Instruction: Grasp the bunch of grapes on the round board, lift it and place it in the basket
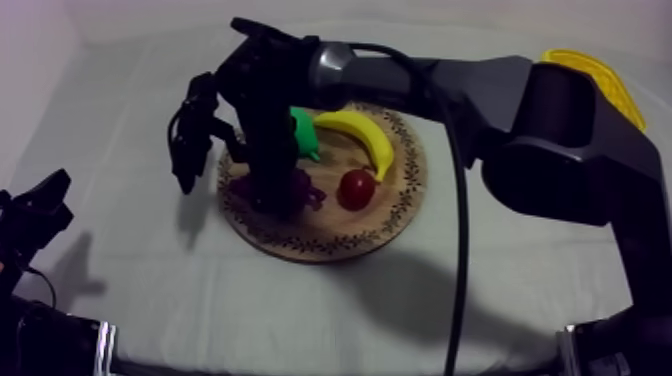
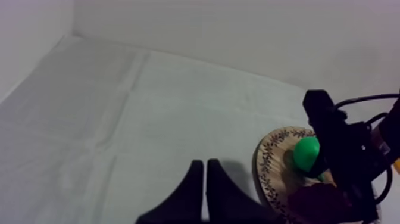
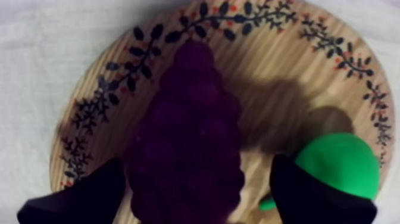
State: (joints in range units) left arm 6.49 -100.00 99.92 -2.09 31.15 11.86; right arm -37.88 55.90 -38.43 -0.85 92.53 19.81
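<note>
The purple bunch of grapes [image 1: 304, 188] lies on the near left part of the round wooden board [image 1: 345, 232], beside a small red fruit [image 1: 356, 188]. My right gripper [image 1: 272, 200] points down over the grapes. In the right wrist view it [image 3: 199, 199] is open, one finger on each side of the grapes [image 3: 187, 131], with a gap on the side of the green pear [image 3: 338, 164]. My left gripper [image 1: 35, 210] sits low at the table's left; its fingers [image 2: 205, 184] lie together as a narrow wedge, shut on nothing.
A banana [image 1: 362, 136] and the pear [image 1: 305, 132] lie at the back of the board. The yellow basket [image 1: 597, 78] stands at the far right, partly behind my right arm. Bare cloth surrounds the board [image 2: 271, 161].
</note>
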